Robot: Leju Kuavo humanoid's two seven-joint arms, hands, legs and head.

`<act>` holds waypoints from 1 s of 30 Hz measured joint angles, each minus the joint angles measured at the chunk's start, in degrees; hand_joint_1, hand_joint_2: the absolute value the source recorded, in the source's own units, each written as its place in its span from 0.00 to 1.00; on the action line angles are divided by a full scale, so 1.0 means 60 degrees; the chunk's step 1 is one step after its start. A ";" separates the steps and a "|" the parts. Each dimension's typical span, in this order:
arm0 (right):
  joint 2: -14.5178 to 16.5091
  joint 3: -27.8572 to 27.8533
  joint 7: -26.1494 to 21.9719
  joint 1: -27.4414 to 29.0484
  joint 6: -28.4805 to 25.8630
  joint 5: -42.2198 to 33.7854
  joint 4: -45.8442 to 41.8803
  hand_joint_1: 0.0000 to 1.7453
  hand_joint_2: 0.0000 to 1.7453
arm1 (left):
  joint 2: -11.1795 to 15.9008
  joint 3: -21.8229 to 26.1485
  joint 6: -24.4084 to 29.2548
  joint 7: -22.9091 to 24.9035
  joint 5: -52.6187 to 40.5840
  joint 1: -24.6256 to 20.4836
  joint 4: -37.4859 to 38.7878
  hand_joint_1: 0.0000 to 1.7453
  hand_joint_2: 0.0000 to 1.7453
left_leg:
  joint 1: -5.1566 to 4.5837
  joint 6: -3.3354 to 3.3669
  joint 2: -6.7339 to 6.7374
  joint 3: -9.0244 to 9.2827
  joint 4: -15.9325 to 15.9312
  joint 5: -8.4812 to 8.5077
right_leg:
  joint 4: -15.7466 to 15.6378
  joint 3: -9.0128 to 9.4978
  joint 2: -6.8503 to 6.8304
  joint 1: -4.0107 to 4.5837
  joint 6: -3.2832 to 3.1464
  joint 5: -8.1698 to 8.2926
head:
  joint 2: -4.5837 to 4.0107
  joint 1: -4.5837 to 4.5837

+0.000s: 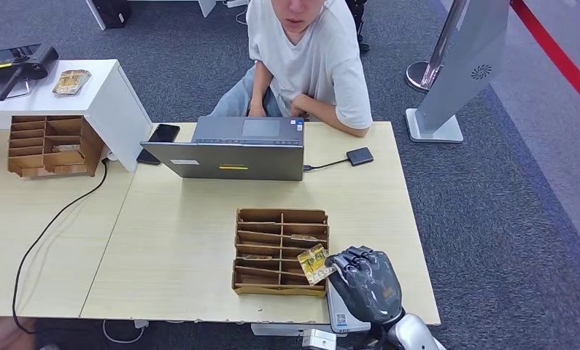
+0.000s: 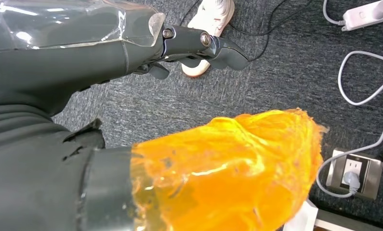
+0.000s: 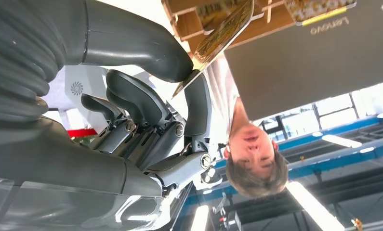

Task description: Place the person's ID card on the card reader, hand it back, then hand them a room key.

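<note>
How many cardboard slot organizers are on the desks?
2. One organizer sits near the front edge, beside the right hand pinching a card; the other organizer is far left, below the white shelf.

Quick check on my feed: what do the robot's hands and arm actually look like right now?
The right robot hand is glossy dark grey with jointed fingers on a silver forearm. Its wrist view shows a thick grey thumb, metal pivot pins and a clear plastic cover. The left robot hand is dark grey too, beside an orange translucent wrap.

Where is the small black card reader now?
In the head view, the small black card reader lies on the far right of the table, cabled beside the grey laptop, near the person's forearm.
</note>
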 joint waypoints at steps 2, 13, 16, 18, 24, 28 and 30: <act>-0.0048 -0.0048 0.0000 0.0053 -0.0033 0.0016 -0.0132 1.00 1.00 | 0.0000 0.0000 -0.0001 -0.0016 0.0005 0.0000 0.0000 0.00 0.00 | 0.0000 0.0000 0.0000 0.0000 0.0000 0.0000 | 0.0000 0.0000 0.0000 0.0000 0.0000 0.0000 | 0.0000 0.0001; -0.0174 -0.0254 0.0000 0.0233 -0.0143 0.0105 -0.0592 1.00 1.00 | 0.0000 0.0000 -0.0005 -0.0075 0.0038 0.0001 -0.0001 0.00 0.00 | 0.0000 0.0000 0.0000 0.0001 0.0000 0.0000 | 0.0000 0.0000 0.0000 0.0000 0.0000 0.0000 | 0.0000 0.0001; -0.0185 -0.0277 -0.0001 0.0237 -0.0144 0.0105 -0.0653 1.00 1.00 | 0.0000 0.0000 -0.0024 -0.0101 0.0038 0.0001 -0.0001 0.00 0.00 | 0.0000 0.0000 0.0000 0.0001 0.0000 0.0000 | 0.0000 0.0000 0.0000 0.0000 0.0000 0.0000 | 0.0000 0.0001; -0.0185 -0.0289 -0.0004 0.0236 -0.0146 0.0105 -0.0683 1.00 1.00 | 0.0000 0.0000 -0.0045 -0.0111 0.0038 0.0001 -0.0001 0.00 0.00 | 0.0000 0.0000 0.0000 0.0001 0.0000 0.0000 | 0.0000 0.0000 0.0000 0.0000 0.0000 0.0000 | 0.0000 0.0001; -0.0185 -0.0374 0.0000 0.0221 -0.0145 0.0068 -0.0693 1.00 1.00 | 0.0000 0.0000 -0.0120 -0.0132 0.0035 0.0000 -0.0001 0.00 0.00 | 0.0000 0.0000 0.0000 0.0000 0.0000 0.0000 | 0.0000 0.0001 0.0000 0.0000 0.0000 0.0000 | 0.0000 0.0001; -0.0185 -0.0478 0.0012 0.0140 -0.0123 0.0002 -0.0680 1.00 1.00 | 0.0000 0.0000 -0.0149 -0.0132 0.0008 -0.0001 -0.0001 0.00 0.00 | 0.0000 0.0000 0.0000 0.0000 0.0000 0.0000 | 0.0000 0.0002 0.0000 0.0000 0.0000 0.0000 | 0.0000 0.0001; -0.0185 -0.0523 0.0024 0.0052 -0.0107 -0.0053 -0.0656 1.00 1.00 | 0.0000 -0.0002 -0.0178 -0.0132 -0.0007 -0.0001 -0.0001 0.00 0.00 | 0.0000 0.0000 0.0000 0.0000 0.0000 0.0001 | 0.0000 0.0002 0.0000 0.0000 0.0000 0.0001 | 0.0000 0.0001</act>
